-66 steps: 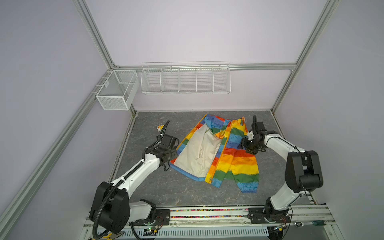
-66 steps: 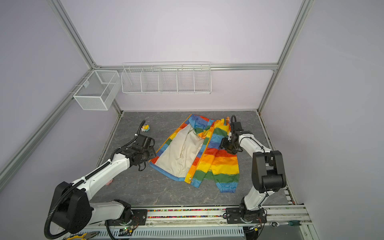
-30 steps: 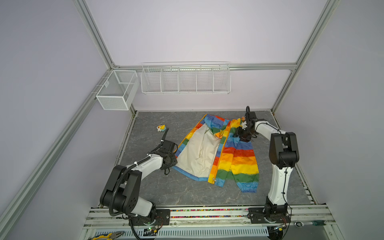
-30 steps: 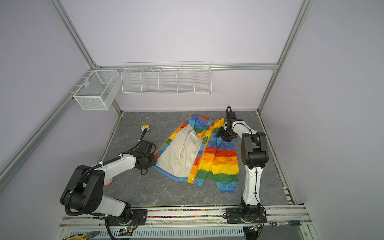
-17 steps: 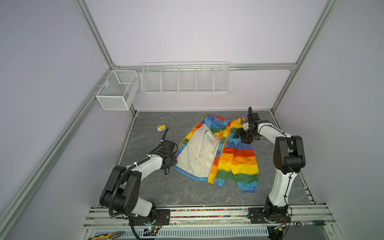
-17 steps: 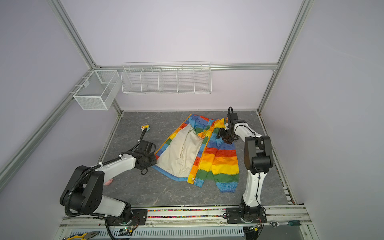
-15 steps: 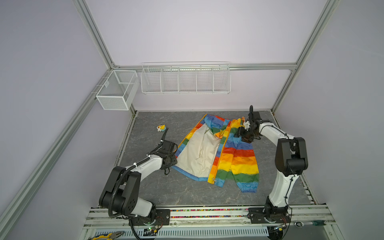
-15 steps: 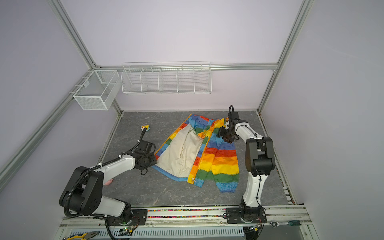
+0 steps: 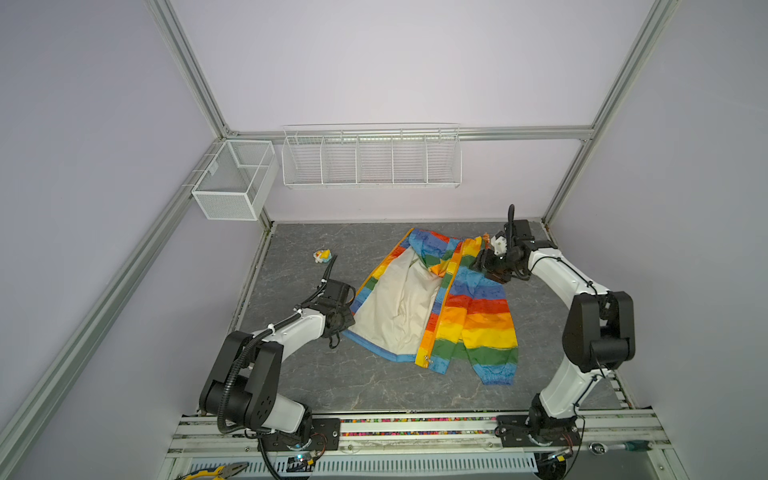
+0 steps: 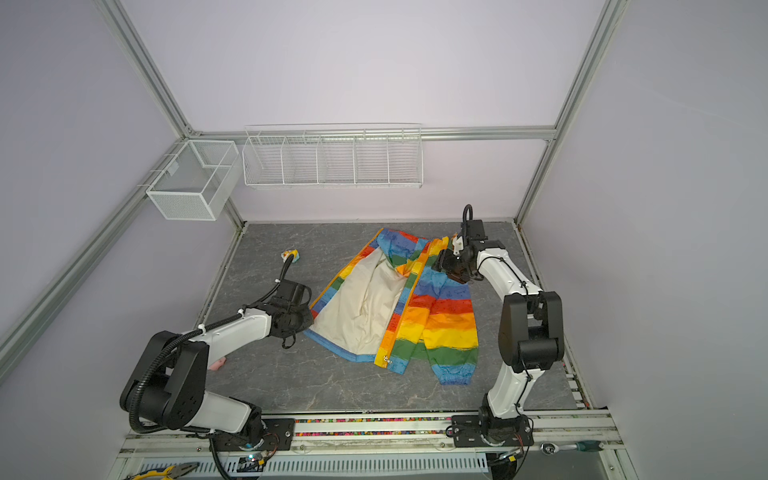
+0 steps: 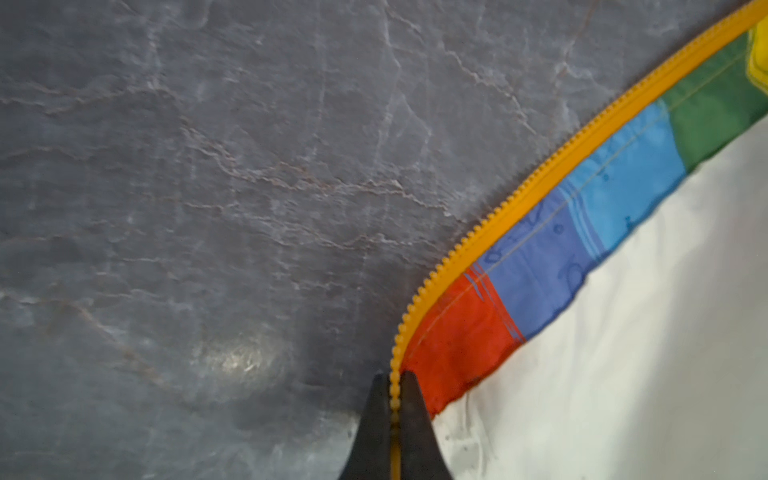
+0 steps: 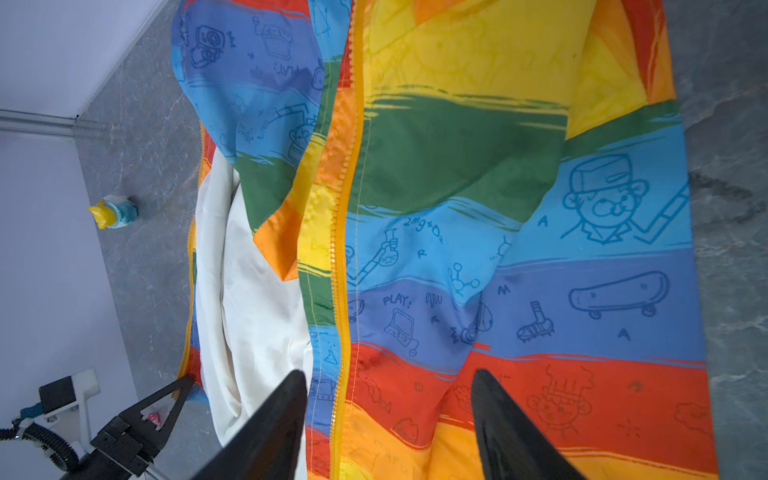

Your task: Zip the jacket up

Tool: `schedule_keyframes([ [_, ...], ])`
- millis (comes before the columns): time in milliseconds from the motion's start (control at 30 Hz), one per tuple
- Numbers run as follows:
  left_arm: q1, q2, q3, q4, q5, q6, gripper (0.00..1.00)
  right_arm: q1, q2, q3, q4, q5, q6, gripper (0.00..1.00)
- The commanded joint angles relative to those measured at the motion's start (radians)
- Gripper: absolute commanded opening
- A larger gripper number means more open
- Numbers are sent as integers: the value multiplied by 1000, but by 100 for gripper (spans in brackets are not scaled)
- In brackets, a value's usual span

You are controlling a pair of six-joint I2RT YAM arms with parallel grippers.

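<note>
Pale lilac walls (image 9: 374, 62) all round, alu frame posts (image 9: 187, 70) in the corners. Bench (image 9: 374, 382) dark grey, marbled. White wire rack (image 9: 371, 156) w/ dividers on back wall; white mesh basket (image 9: 232, 180) hung above bench's back-left corner. Light even, shadows soft.

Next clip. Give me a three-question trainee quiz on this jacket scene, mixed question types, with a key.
1. True or false: the thin rainbow-striped rain jacket is fully zipped.
2. The left gripper is: A) open in mid-air B) shut on the jacket's orange zipper edge C) out of view.
3. Fill in: the jaws of the right gripper stand ____ over the jacket.
Key: 1 false; 2 B; 3 open.
</note>
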Motion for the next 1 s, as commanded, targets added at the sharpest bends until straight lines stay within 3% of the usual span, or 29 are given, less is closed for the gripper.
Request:
schedule_keyframes([
  [0,-6,-41,46,-2,42,42,0,25,-37,-44,-2,-28,14,64],
  [233,-152,-148,156,-48,122,178,0,82,-25,-100,40,-47,38,63],
  [500,-321,-129,333,-124,158,263,0,163,43,-114,85,-71,61,61],
  [833,-612,84,569,-224,251,351,0,165,119,-103,118,-117,77,59],
  [967,-707,182,588,-267,285,353,0,146,120,-112,137,-145,92,59],
])
